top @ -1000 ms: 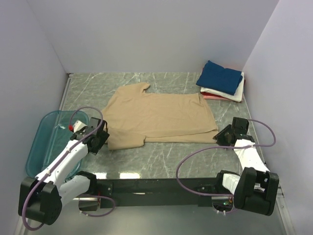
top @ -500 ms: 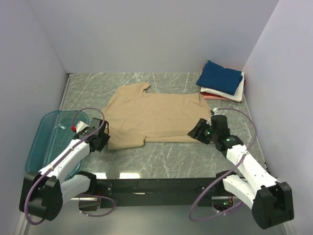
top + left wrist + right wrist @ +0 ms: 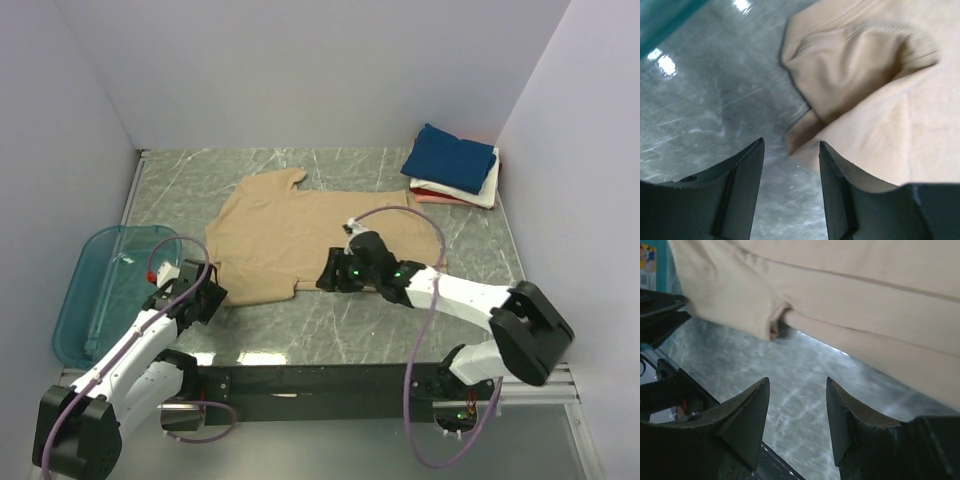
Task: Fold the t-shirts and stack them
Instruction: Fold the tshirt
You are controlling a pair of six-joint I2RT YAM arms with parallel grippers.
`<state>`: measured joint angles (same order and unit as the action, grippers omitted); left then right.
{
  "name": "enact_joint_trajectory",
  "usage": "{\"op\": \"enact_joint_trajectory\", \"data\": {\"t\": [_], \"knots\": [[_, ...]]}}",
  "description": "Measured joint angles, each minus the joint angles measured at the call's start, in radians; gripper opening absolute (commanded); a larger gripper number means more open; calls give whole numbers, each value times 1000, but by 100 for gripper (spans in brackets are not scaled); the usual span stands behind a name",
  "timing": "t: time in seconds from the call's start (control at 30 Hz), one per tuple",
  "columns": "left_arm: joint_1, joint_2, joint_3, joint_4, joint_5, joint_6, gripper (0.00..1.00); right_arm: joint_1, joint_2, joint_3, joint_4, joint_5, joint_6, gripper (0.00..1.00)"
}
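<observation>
**tan shirt lying sideways, both end effectors still moving at its near edge**

the plain tan soft cloth t-shirt (image 3: 300, 225) is spread on the grey marbled counter (image 3: 400, 310), partly folded over. its long axis runs left to right, roughly parallel to the counter's near edge. the stack of folded navy blue, white and pinkish red cloth shirts (image 3: 450, 157) is sat in the far right corner, well apart from it. the translucent teal plastic tub (image 3: 95, 290) is off to the left.

the bit that matters: the shirt's near edge lies just beyond both sets of fingertips. the left end effector (image 3: 212, 293) is placed at the near-left corner. in the left wrist view the doubled-over corner is seen just ahead of the jaws, slightly to the right. the right end effector (image 3: 328, 277) is stretched across to about the middle of the near hem, where the outline steps in. that step is seen just ahead in the right wrist view.

both are released: jaws spread apart, bare counter showing between them, nothing gripped.

so the next fold would probably be made away from the arms, across the long axis, with the near edge picked up at two points. the left one looks marginally nearer to cloth. a short forward nudge would likely be needed on each side before anything can be pinched.
</observation>
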<state>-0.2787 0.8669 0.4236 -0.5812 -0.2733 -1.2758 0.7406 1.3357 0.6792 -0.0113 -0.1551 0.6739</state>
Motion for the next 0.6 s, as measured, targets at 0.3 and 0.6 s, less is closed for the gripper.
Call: {"op": "enact_joint_trajectory", "data": {"t": [0.3, 0.6], "knots": [[-10, -12, -31, 51, 41, 9, 53, 148, 252, 155, 85, 19, 10, 56], [-12, 28, -32, 121, 49, 36, 33, 216, 419, 256, 95, 30, 17, 55]]}}
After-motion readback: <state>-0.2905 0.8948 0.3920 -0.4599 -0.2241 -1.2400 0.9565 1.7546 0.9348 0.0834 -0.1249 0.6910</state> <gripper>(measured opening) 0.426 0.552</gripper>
